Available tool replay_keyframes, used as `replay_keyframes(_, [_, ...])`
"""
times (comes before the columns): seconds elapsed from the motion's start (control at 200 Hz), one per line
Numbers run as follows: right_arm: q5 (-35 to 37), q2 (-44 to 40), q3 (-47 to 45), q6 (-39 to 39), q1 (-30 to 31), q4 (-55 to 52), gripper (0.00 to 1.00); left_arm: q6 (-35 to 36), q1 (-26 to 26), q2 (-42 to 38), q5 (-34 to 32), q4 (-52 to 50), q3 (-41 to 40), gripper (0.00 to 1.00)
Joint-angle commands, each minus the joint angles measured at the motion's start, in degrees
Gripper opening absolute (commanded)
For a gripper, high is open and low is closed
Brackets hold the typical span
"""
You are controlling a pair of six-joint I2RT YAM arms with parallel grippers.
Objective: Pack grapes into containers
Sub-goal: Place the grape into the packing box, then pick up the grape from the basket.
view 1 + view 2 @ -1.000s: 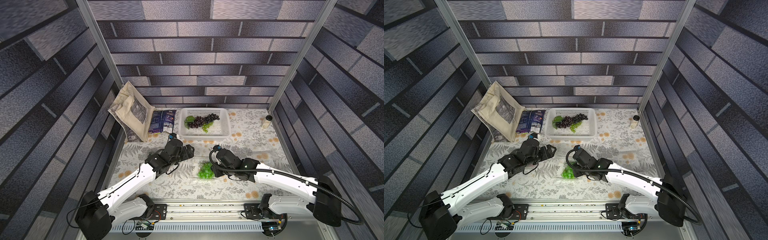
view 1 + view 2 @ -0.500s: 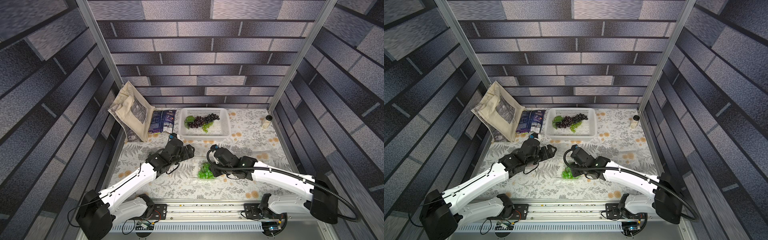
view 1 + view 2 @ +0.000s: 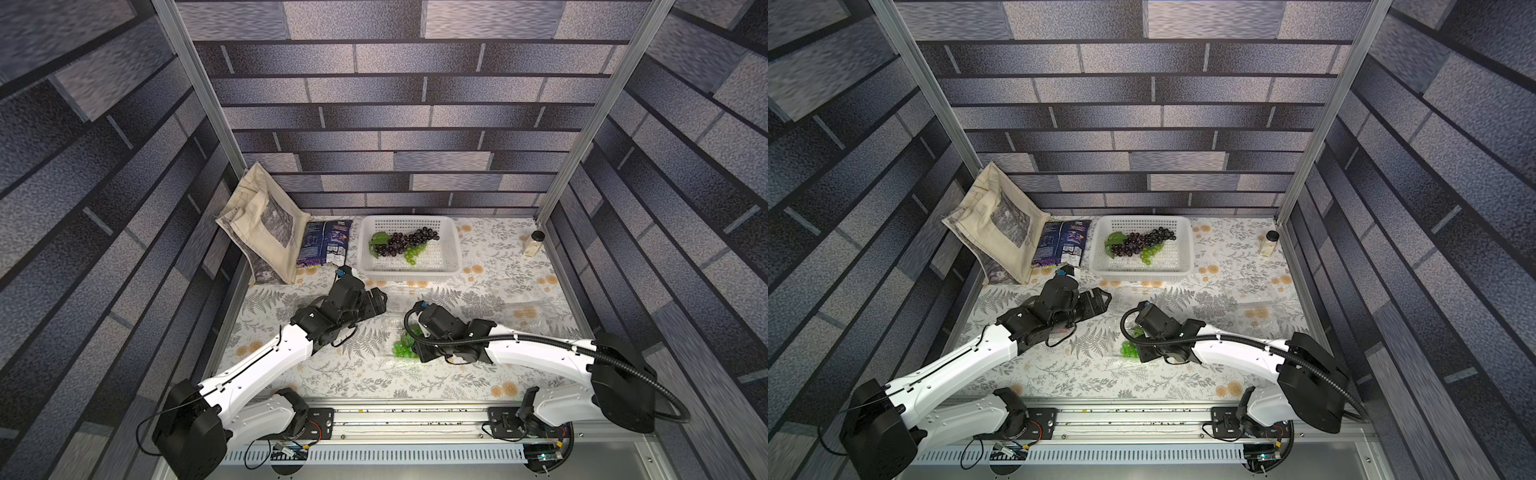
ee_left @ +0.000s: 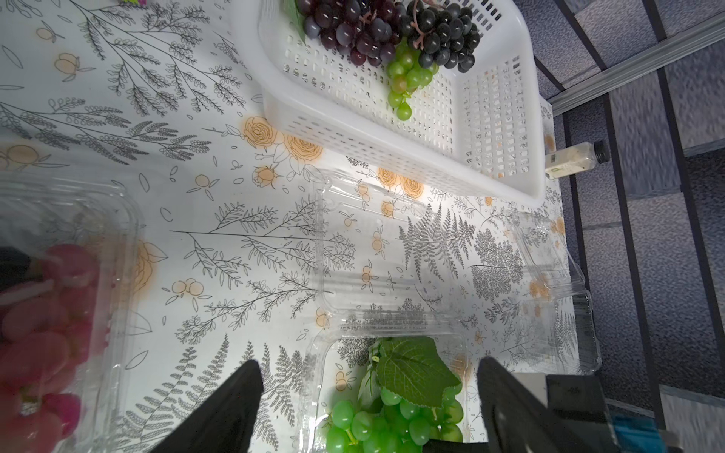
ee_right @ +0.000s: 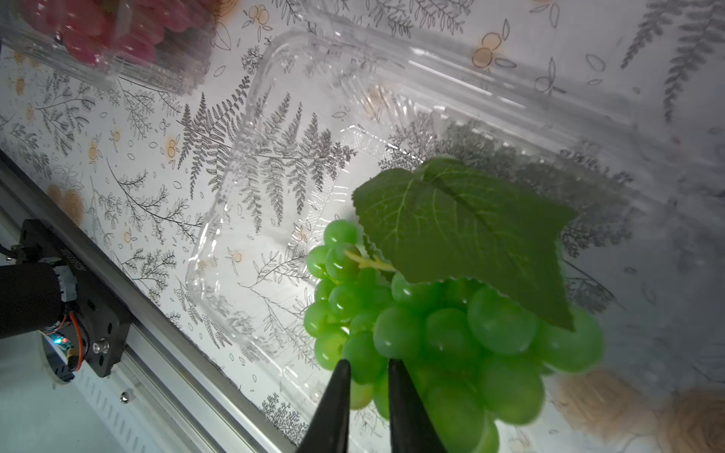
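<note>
Right claw (image 5: 367, 366) pinches green grape bunch (image 5: 451, 337), long axis near-far, leaf end toward the basket, low over open clear clamshell (image 5: 274, 176) mid tabletop (image 3: 332, 374). Left claw (image 4: 368, 362) gapes wide just beyond. Red grapes (image 4: 39, 333) in second clamshell (image 4: 117, 219) under left arm. Third clamshell (image 3: 523, 307) empty, to the right. White basket (image 3: 409, 272) at back holds dark grapes (image 3: 405, 241) and small green bunch (image 3: 413, 253).

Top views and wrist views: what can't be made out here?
Red grapes: left wrist view, blurred, cut by the edge; under the left arm in top views.
Green grapes: right arm covers most in both top views.
Clear container: faint against patterned cloth.
Bottle label: too small.
</note>
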Motion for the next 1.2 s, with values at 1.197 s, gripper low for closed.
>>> replay_keyframes(1.197, [-6.2, 30.8, 52.0, -18.4, -33.3, -7.1, 0.53, 10.2, 16.2, 24.9, 11.1, -8.5, 31.4, 0.89])
